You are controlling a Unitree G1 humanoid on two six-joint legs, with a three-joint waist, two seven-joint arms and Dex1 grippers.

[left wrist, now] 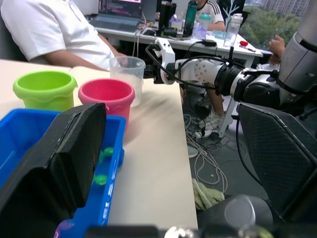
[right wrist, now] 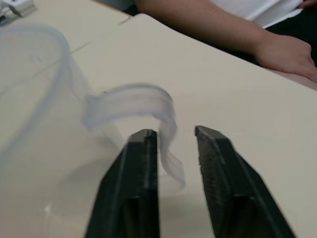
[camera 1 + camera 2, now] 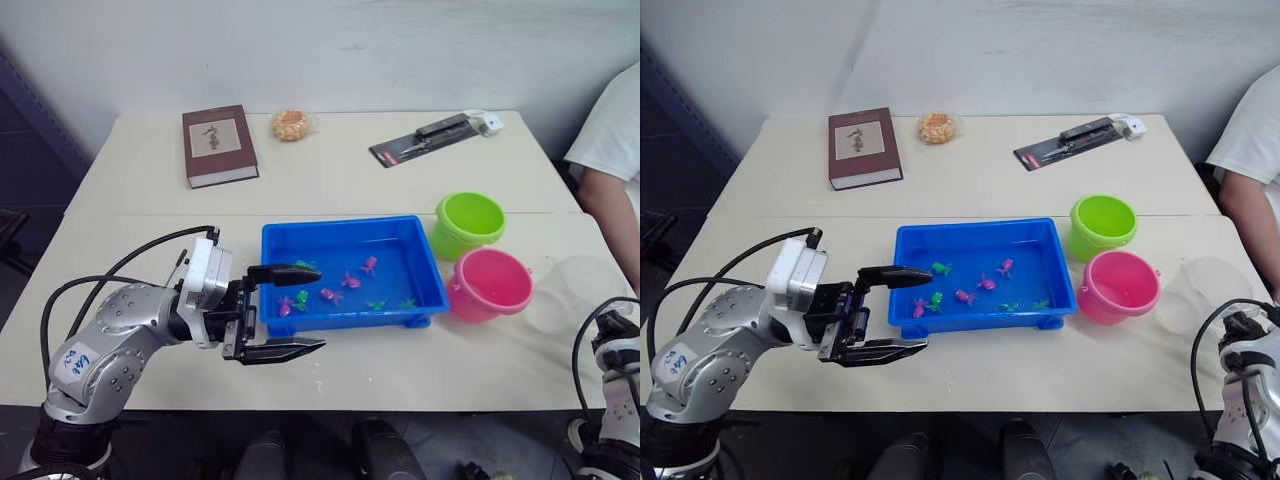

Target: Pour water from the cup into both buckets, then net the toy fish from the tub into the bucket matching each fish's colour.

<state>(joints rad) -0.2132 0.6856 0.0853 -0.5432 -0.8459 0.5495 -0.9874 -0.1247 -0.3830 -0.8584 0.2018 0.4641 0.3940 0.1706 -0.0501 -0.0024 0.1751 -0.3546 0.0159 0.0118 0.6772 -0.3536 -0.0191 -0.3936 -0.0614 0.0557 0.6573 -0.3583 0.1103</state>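
Note:
The blue tub [image 3: 275,240] holds water and several tiny pink and green toy fish [image 3: 350,281]. To its right stand the lime green bucket [image 3: 470,222] and the pink bucket [image 3: 490,283]. The clear cup [image 3: 1205,290] sits near the table's right edge. My right gripper [image 2: 171,134] is open, with the cup's curved handle [image 2: 148,101] between its fingers, close to one of them. At the tub's front left corner my left gripper [image 3: 320,308] is open and empty. One of its fingers reaches over the tub's rim and the other stays outside the front wall.
A brown book [image 3: 218,145], a small orange snack bag [image 3: 291,124] and a black carded tool [image 3: 430,137] lie at the back of the table. A person in a white shirt [image 3: 610,140] sits at the right, with a forearm [image 2: 218,25] resting near the cup.

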